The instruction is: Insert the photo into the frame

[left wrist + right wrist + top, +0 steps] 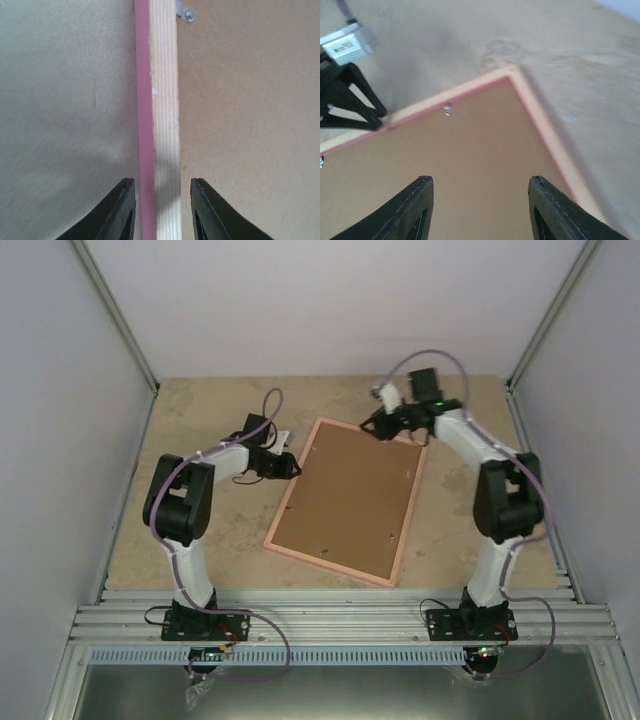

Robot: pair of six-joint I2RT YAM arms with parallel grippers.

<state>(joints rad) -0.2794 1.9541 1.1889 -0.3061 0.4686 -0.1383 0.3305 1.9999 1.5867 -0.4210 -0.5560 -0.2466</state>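
Frame [330, 563]: lying back-up near the middle of the table [445, 540], turned at a slant, one short end pointing toward the far edge and the other toward the near edge.
Backing board [350, 495]: brown sheet filling the frame's opening, sitting flat, with small metal clips [447, 109] showing along its rim.
Photo: not showing clearly in any view.
Left gripper [162, 200]: straddling the frame's left long rail, one finger outside the pink edge and one over the board, jaws narrowly parted with a sliver of gap on the board side, so seemingly not pinching.
Right gripper [480, 200]: hovering over the board near the middle of the frame's far short rail, fingers spread wide and gripping nothing.
Handling, frame: looking light, stiff and thin; the narrow wooden rail is giving a firm place to pinch across its width, best mid-rail so it is not pivoting.
Handling, board: looking rigid but flush in its recess, so lifting is probably needing an edge or the clips turned aside.
Handling, photo: being paper, likely limp and easy to crease or smudge; gripping the white border at an edge is looking safest.
Risk: frame sliding on the smooth table when pushed from one side only.
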